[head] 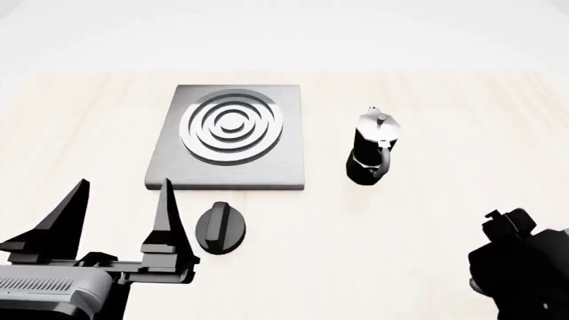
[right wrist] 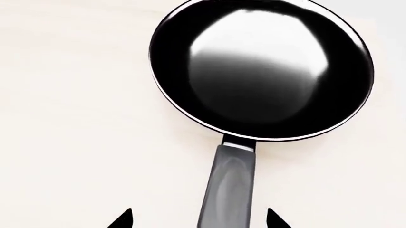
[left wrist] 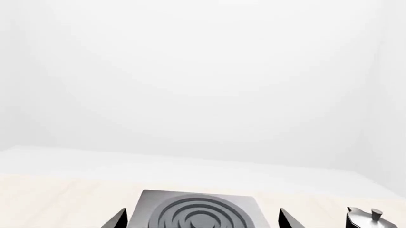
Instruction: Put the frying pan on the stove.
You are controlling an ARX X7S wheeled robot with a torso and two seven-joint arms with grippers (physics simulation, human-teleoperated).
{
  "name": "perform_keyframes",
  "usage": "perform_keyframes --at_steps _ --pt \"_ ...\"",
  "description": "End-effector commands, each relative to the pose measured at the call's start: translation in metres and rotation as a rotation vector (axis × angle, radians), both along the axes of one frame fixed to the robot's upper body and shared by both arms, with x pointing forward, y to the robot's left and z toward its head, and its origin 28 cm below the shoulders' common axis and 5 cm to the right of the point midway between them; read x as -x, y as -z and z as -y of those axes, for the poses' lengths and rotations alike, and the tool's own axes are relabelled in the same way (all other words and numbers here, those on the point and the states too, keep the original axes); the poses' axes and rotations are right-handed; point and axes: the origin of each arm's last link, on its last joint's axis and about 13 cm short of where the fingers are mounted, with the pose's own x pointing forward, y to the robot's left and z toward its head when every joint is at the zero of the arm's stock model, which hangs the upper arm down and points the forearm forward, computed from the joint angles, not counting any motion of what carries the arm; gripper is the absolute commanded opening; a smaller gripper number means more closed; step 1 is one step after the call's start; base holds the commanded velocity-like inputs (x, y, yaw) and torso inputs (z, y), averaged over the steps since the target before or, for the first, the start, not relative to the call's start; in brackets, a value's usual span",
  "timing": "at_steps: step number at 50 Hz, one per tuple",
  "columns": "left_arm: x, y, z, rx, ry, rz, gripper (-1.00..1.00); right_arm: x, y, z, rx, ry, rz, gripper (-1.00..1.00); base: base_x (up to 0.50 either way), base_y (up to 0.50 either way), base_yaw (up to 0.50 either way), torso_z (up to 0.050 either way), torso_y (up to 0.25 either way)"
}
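Left end effector point(head: 120, 220) spread wide and empty above pale wooden tabletop point(head: 427, 220), near small round black knob point(head: 220, 228). Beyond, flat square grey ringed stove point(head: 229, 137), bare; tall black moka pot point(head: 372, 148) beside. Right end effector point(right wrist: 199, 219) mostly cut off, tips parted either side of glossy black frying pan point(right wrist: 260, 69)'s long handle, contact unclear; handle end hidden.

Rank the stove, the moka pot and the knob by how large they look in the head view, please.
1. stove, clearly the largest.
2. moka pot.
3. knob, though it lies nearer the camera than the moka pot, and their apparent sizes are close, so this order is unsure.
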Motion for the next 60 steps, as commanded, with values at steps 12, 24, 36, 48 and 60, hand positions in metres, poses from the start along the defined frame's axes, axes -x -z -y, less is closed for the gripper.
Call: perform_keyframes --at_steps 12,24,36,48,60 --pt "0.000 0.000 0.000 0.003 -0.001 -0.002 1.00 -0.003 0.012 -0.001 -0.054 0.055 -0.021 1.00 0.00 0.00 0.00 0.000 0.000" --pt "0.000 0.000 0.000 0.003 0.000 -0.003 1.00 -0.008 0.020 -0.005 -0.084 0.070 -0.029 1.00 0.00 0.00 0.00 0.000 0.000" --pt "-0.001 0.000 0.000 0.003 -0.001 -0.001 1.00 -0.012 0.028 -0.007 -0.090 0.054 -0.044 1.00 0.00 0.00 0.00 0.000 0.000" --pt "0.000 0.000 0.000 0.003 0.000 -0.001 1.00 -0.010 0.035 -0.007 -0.101 0.052 -0.049 1.00 0.00 0.00 0.00 0.000 0.000" --pt "0.000 0.000 -0.001 0.004 0.001 0.000 1.00 -0.013 0.039 -0.008 -0.098 0.046 -0.064 1.00 0.00 0.00 0.00 0.000 0.000"
